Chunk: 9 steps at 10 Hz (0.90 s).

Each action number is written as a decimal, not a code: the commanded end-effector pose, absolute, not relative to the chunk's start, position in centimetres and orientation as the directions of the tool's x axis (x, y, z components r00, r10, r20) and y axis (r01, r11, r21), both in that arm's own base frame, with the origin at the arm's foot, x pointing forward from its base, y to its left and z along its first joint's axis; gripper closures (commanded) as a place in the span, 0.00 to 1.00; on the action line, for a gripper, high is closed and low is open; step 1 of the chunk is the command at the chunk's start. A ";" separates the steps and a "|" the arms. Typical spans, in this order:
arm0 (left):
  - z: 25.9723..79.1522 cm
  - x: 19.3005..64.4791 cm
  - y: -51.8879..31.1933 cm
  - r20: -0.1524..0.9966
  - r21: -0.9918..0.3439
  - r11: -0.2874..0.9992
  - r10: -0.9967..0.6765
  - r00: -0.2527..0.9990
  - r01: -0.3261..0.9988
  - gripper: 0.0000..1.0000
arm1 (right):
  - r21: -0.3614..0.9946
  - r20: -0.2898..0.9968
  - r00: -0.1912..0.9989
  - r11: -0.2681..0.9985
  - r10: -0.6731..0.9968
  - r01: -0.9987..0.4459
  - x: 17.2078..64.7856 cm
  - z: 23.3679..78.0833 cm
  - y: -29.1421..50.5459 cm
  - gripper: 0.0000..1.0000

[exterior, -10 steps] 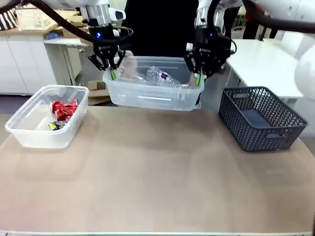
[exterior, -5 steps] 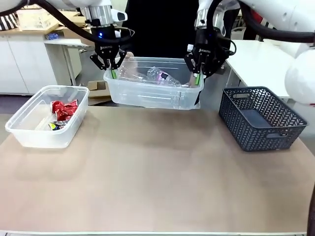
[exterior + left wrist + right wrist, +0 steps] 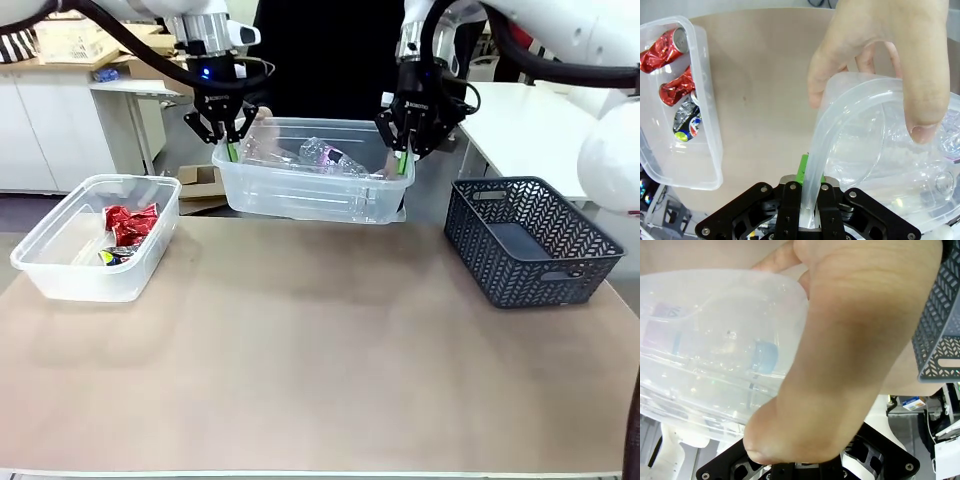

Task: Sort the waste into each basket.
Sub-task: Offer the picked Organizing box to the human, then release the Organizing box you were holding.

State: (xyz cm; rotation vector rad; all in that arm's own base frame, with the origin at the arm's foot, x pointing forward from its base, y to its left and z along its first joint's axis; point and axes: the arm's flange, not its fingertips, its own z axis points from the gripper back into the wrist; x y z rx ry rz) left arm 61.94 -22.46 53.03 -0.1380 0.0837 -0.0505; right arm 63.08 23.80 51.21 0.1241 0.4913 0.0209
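Desk: can basket set down; bottle basket still at the same height, pinched by left end effector and right end effector; handover judged under way.

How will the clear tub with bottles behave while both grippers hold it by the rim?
The clear tub probably flexes: its thin rim bends where the left gripper pinches it. It seems light, holding only plastic bottles. The smooth plastic may slip; a hand also grips it.

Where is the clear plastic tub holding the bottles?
Front view: the clear plastic tub of bottles is held above the table's far edge between left hand and right hand.
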 end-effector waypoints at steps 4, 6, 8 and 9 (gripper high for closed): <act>53.0 62.0 -22.3 -0.076 -0.142 0.989 -0.053 0.996 0.041 0.96 | 0.130 -0.470 0.881 0.991 0.062 0.000 62.9 51.3 24.1 0.95; 53.0 62.0 -22.3 -0.076 -0.142 0.989 -0.053 0.996 0.041 0.96 | 0.130 -0.470 0.881 0.991 0.062 0.000 62.9 51.3 24.1 0.95; 53.0 61.9 -22.5 -0.080 -0.139 0.989 -0.056 0.995 0.045 0.74 | 0.124 -0.469 0.882 0.992 0.050 0.010 63.1 51.2 23.8 0.54; 52.9 61.9 -22.8 -0.082 -0.120 0.990 -0.088 0.993 0.078 0.37 | 0.100 -0.467 0.884 0.995 0.026 0.023 62.8 51.0 23.8 0.38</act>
